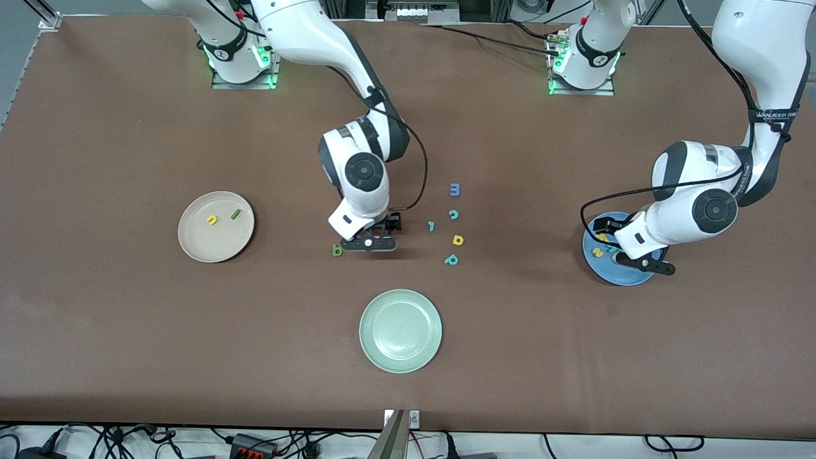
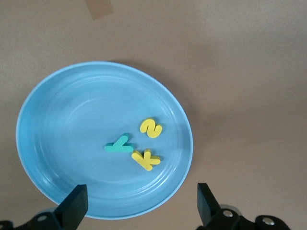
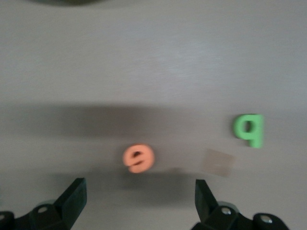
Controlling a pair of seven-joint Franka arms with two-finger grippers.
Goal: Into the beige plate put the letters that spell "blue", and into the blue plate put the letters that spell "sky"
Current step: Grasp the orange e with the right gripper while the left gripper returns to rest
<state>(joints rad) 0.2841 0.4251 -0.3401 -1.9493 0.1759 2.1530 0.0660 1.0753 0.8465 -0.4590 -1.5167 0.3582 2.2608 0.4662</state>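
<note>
Left gripper (image 2: 139, 208), jaws apart, over blue plate (image 2: 57, 120) w/ s (image 2: 151, 128), k (image 2: 146, 159), y (image 2: 120, 145) in. Right gripper (image 3: 139, 201), apart, over e (image 3: 138, 158), ready to grab; b (image 3: 249, 129) beside. u (image 1: 211, 220), l (image 1: 235, 215) in beige plate (image 1: 197, 245).

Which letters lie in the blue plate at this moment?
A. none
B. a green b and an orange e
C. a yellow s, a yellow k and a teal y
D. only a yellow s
C: the left wrist view shows the yellow s, the yellow k and the teal y lying together in the blue plate, under the open left gripper.
</note>
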